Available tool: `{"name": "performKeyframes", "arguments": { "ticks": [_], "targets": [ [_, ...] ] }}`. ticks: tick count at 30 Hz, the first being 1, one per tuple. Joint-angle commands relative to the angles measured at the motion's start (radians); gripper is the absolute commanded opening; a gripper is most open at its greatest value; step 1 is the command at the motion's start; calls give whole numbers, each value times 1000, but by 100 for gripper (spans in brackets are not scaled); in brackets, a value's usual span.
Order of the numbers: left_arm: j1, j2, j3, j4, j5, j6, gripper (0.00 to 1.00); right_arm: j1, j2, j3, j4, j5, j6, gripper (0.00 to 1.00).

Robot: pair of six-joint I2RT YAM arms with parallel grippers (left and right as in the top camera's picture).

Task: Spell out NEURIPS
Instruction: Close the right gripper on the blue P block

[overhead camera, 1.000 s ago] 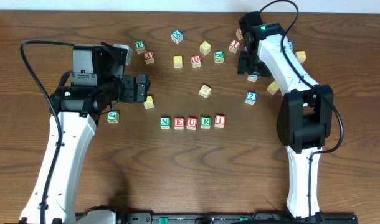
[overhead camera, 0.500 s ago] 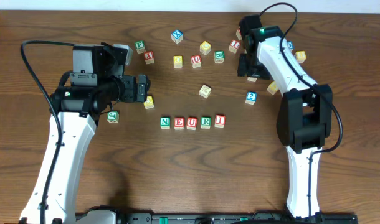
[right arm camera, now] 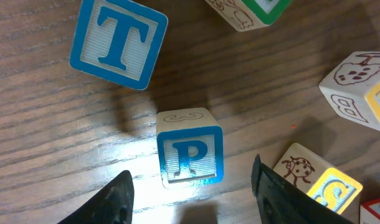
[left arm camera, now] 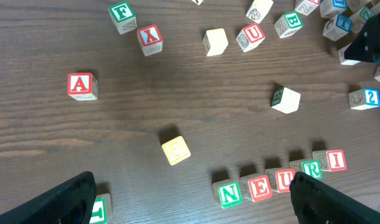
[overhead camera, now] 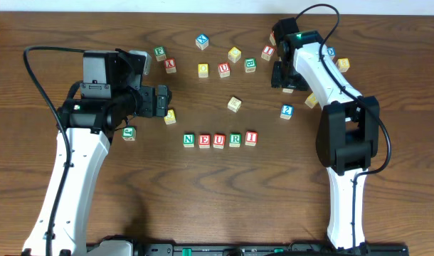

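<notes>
Right gripper [right arm camera: 193,200], part open, empty, straddles the P block [right arm camera: 190,154] at lower centre; it looks light, hard wood, so pinch opposite side faces; left gripper [left arm camera: 197,205] open, empty

Row of five wooden letter cubes, N-E-U-R-I [overhead camera: 219,139], sits mid-table on the dark wood-grain table [overhead camera: 203,199]. Blue-framed wooden P cube [right arm camera: 190,155] lies right-rear, between the right gripper [right arm camera: 191,198] fingers. Blue-framed wooden T cube [right arm camera: 118,42] lies near it, not touching.
</notes>
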Motion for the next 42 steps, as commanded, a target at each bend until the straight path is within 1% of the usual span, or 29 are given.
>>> {"name": "performKeyframes", "arguments": {
  "ticks": [1, 6, 14, 17, 24, 42],
  "targets": [
    [3, -9, 24, 0, 12, 6, 98, -4, 2, -7, 8, 15, 19, 56],
    [3, -9, 24, 0, 12, 6, 98, -12, 2, -7, 26, 14, 22, 56],
    [3, -9, 24, 0, 12, 6, 98, -13, 2, -7, 64, -10, -49, 56],
    [3, -9, 24, 0, 12, 6, 98, -14, 2, -7, 80, -54, -84, 54],
    [3, -9, 24, 0, 12, 6, 98, -23, 2, -7, 87, -80, -91, 53],
    [3, -9, 24, 0, 12, 6, 98, -43, 2, -7, 54, -98, -108, 54]
  ]
}}
